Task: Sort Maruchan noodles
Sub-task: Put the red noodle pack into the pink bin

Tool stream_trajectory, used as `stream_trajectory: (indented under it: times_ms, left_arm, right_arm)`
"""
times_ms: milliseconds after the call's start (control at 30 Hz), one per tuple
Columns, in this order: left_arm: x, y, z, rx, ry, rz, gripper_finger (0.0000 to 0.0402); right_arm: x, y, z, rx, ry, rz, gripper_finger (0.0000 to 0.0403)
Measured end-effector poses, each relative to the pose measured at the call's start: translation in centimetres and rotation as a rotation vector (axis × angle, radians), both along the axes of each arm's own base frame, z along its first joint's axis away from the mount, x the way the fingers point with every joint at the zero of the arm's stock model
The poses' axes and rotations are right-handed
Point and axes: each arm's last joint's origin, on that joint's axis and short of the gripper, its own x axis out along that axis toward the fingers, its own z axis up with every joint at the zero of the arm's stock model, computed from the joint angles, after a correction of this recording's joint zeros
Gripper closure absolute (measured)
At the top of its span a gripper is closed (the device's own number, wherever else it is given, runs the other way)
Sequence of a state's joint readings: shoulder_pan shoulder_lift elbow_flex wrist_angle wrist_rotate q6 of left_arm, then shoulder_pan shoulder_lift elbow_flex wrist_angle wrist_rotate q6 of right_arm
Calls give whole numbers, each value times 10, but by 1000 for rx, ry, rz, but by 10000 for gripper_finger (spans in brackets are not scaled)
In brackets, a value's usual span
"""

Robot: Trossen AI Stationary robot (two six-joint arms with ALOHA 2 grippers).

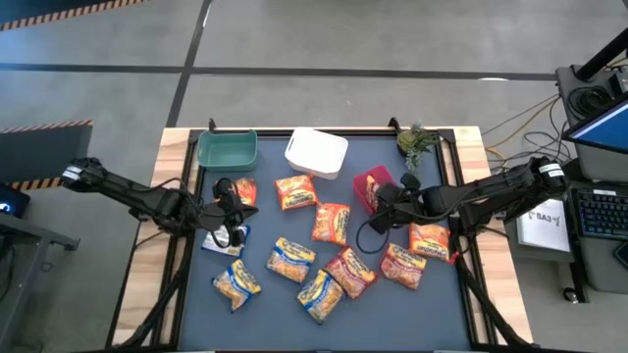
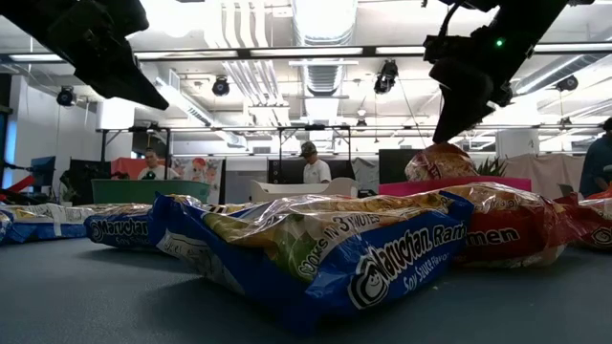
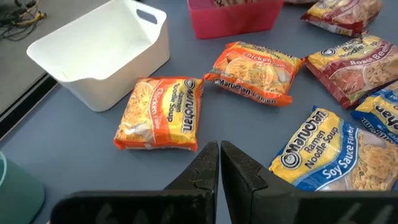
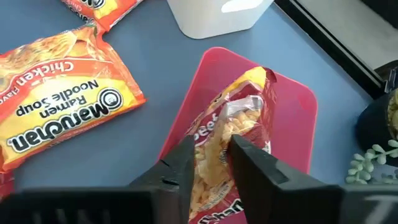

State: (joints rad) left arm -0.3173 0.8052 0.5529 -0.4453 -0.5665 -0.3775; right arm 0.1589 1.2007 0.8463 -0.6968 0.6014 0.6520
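Left gripper (image 1: pixel 234 208): hovers over the left part of the mat, fingers together, holding nothing. In its wrist view an orange packet (image 3: pixel 160 114) lies just ahead of the fingertips, beside the white bin (image 3: pixel 99 46), with its long axis running away from the gripper.

Centre: the remaining packets (image 1: pixel 314 267) lie loose on the mat (image 1: pixel 285 319), spread across its middle and near edge.

Right gripper (image 1: pixel 385 201): sits directly above the red bin (image 4: pixel 292 124). Its fingers are clamped on a red-and-yellow packet (image 4: pixel 233 134), which hangs end-down with its lower end inside the bin. The packet's long axis runs in line with the fingers, pointing into the bin.

Judgement: the packet already lies over its bin, so the coming move turns only on parting the fingers. The right arm is the one in place.
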Motion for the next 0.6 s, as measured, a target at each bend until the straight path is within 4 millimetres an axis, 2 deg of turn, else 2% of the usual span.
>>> stream_trajectory:
  times_ms: [133, 200, 600]
  left_arm:
    - [0, 0, 0, -1, -2, -3, 402]
    - [0, 0, 0, -1, -2, -3, 402]
    - [0, 0, 0, 3, -1, -5, 402]
  right_arm:
    - [0, 0, 0, -13, 15, 23, 376]
    - [0, 1, 0, -25, 28, 46, 389]
    - [3, 14, 13, -158, 90, 239, 394]
